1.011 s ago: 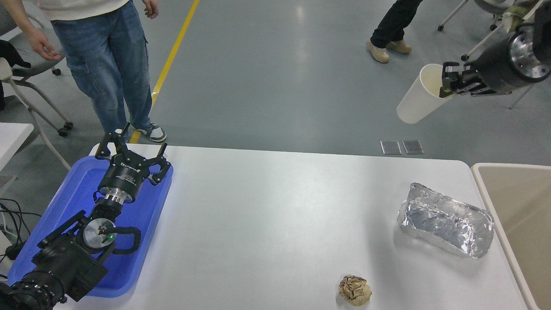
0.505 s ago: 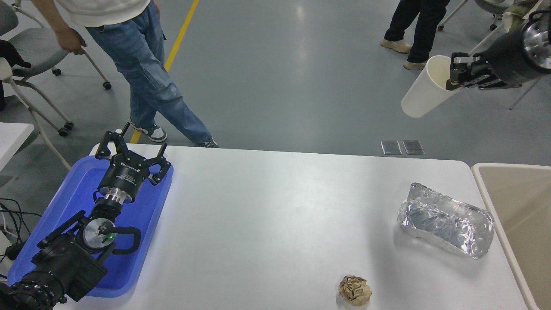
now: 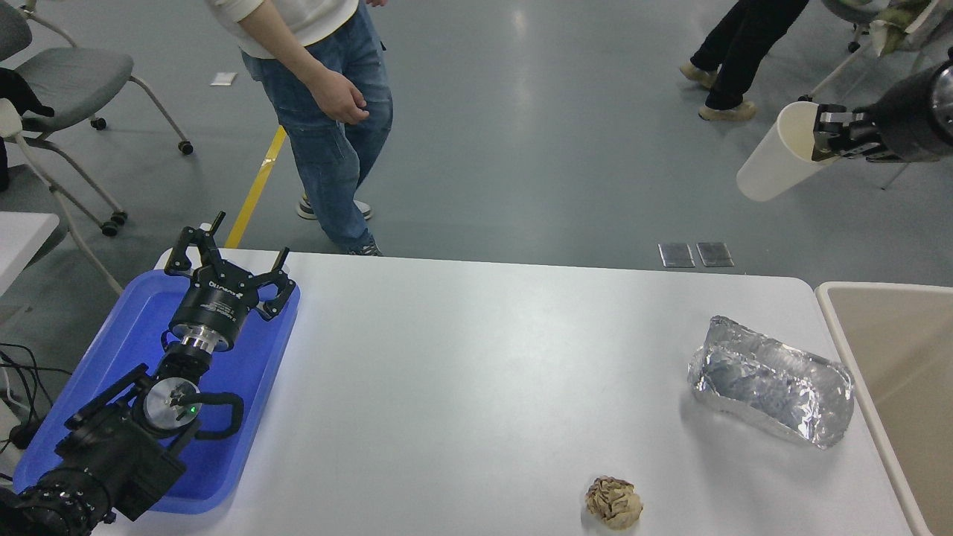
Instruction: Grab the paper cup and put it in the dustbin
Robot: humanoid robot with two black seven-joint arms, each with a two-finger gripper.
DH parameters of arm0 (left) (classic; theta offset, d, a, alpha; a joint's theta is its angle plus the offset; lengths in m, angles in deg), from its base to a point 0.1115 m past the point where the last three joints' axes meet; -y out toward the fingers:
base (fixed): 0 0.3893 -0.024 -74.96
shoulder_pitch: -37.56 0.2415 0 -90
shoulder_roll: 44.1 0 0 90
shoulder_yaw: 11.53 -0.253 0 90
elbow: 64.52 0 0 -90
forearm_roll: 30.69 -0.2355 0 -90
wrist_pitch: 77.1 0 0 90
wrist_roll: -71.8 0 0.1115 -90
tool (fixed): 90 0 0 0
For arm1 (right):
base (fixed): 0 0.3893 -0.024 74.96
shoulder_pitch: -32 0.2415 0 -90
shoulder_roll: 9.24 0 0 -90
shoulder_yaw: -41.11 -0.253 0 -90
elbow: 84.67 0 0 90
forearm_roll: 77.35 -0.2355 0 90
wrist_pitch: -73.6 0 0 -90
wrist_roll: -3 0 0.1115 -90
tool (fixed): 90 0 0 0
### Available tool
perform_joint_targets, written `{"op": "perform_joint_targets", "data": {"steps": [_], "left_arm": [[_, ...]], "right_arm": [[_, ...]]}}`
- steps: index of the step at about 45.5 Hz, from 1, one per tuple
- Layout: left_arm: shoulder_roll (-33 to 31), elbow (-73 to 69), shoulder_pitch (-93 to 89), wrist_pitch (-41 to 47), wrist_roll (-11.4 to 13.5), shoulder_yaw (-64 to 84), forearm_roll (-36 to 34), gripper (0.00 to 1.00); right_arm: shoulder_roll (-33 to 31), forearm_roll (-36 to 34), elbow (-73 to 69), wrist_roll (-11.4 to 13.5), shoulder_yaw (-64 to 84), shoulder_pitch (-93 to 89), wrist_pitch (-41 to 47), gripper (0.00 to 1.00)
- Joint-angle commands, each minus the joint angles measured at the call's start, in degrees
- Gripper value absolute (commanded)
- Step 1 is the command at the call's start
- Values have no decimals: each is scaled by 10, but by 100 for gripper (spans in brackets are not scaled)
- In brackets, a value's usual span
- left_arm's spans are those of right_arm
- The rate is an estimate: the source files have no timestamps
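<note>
High up at the right edge, the right gripper (image 3: 825, 136) has its jaws pinched on the rim of the paper cup (image 3: 778, 155), which hangs tipped in the air above the desk (image 3: 476, 372). The dustbin (image 3: 845, 327) sits low beside the desk's right end, and the cup does not look to be over it. If the jaws let go now, I think the cup would land on the desk. The thin rim could slip or bend too. The left gripper (image 3: 223, 260) rests over the blue tray (image 3: 253, 417), jaws apart. Its white label is too small to read.
</note>
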Motion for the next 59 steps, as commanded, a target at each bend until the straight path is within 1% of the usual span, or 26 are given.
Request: {"op": "perform_joint_targets", "data": {"steps": [1, 13, 18, 29, 36, 45, 52, 59], "left_arm": [[0, 0, 0, 0, 1, 0, 0, 100], [0, 0, 0, 0, 0, 0, 0, 100], [0, 0, 0, 0, 0, 0, 0, 100], [0, 0, 0, 0, 0, 0, 0, 100], [0, 0, 0, 0, 1, 1, 0, 100], [0, 0, 1, 0, 1, 1, 0, 100], [0, 0, 0, 0, 1, 1, 0, 100], [0, 0, 0, 0, 0, 0, 0, 100]], "right_arm": [[-32, -66, 79, 1, 42, -110, -77, 0], [-67, -153, 198, 1, 31, -288, -142, 0], [-79, -169, 249, 1, 4, -364, -159, 0], [-98, -173, 333, 2, -104, -521, -211, 0], [-99, -173, 383, 3, -185, -626, -252, 0], [-90, -167, 437, 7, -266, -722, -266, 0], [-58, -167, 486, 7, -305, -786, -266, 0], [-35, -166, 497, 7, -333, -816, -269, 0]]}}
